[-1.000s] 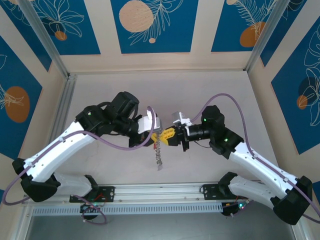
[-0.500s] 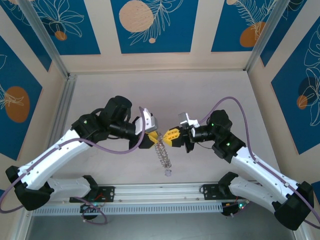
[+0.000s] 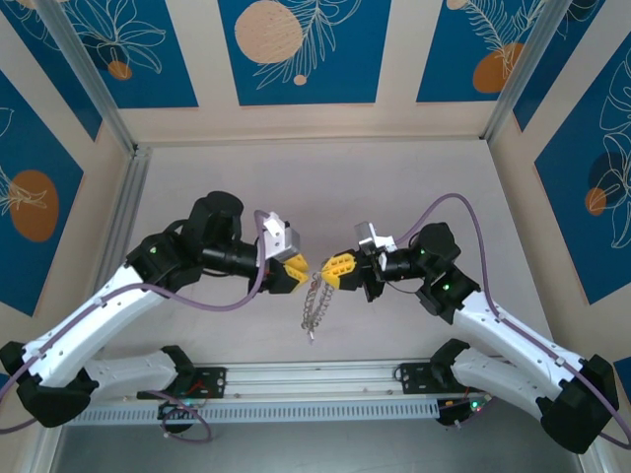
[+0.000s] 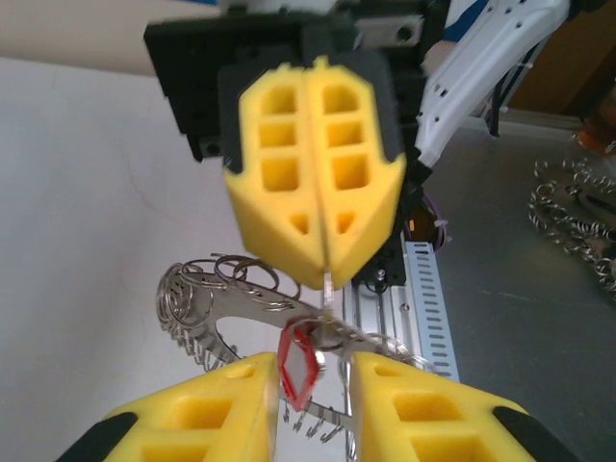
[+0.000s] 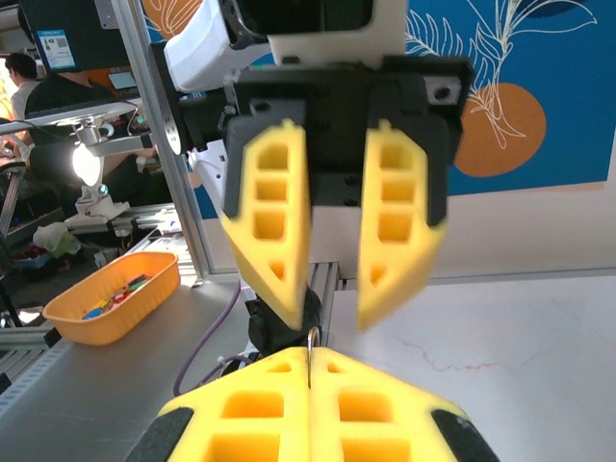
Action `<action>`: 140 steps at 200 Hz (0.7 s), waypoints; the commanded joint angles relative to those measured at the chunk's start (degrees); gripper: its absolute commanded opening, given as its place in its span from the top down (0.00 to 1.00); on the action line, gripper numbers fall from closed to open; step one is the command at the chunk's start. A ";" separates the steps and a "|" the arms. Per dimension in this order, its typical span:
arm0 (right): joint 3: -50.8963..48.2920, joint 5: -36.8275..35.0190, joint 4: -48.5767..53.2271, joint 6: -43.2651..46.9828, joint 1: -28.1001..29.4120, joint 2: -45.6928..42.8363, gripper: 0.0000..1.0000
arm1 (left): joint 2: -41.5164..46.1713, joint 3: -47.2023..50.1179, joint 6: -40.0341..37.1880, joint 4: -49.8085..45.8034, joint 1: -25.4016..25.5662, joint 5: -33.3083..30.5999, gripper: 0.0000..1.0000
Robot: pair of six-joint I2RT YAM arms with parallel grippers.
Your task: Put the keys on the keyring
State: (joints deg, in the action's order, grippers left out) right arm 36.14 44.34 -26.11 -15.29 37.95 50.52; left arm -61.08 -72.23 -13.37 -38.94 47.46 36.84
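The keyring (image 3: 315, 299) hangs between my two grippers above the table, its fringe of silver loops dangling down. My right gripper (image 3: 331, 271) is shut on its top edge; in the right wrist view a thin metal loop (image 5: 310, 337) sticks out between my shut fingers (image 5: 260, 404). In the left wrist view the flat grey ring (image 4: 204, 335) curves away to the left. The red key (image 4: 298, 366) hangs at the ring between my left fingers (image 4: 217, 409), close to the left pad, with a gap to the other. My left gripper (image 3: 301, 267) is open.
An aluminium rail (image 3: 315, 374) runs along the near edge below the hanging ring. A heap of silver loops (image 4: 577, 207) lies on the grey surface beside the table. An orange tray (image 5: 115, 294) stands off the table, far left in the right wrist view.
My left arm has drawn back to the left, so a small gap shows between the two grippers. The dangling ring swung right, then back to the left.
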 commanded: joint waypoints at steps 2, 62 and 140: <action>-0.52 -0.48 -5.91 -2.59 -0.14 -0.01 1.00 | 1.05 1.30 0.90 1.80 -0.53 1.95 0.73; -0.40 0.80 -7.81 -3.82 -0.15 -0.34 1.00 | 0.69 5.51 2.09 5.21 -0.94 0.26 0.73; -0.79 -0.63 -9.99 -4.62 -0.20 0.02 1.00 | 2.38 10.76 6.05 12.39 -0.97 5.84 0.70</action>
State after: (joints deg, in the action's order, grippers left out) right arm 35.77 44.38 -32.62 -18.74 37.95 50.81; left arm -60.31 -63.75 -9.69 -31.16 47.09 39.64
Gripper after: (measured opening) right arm 0.041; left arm 0.288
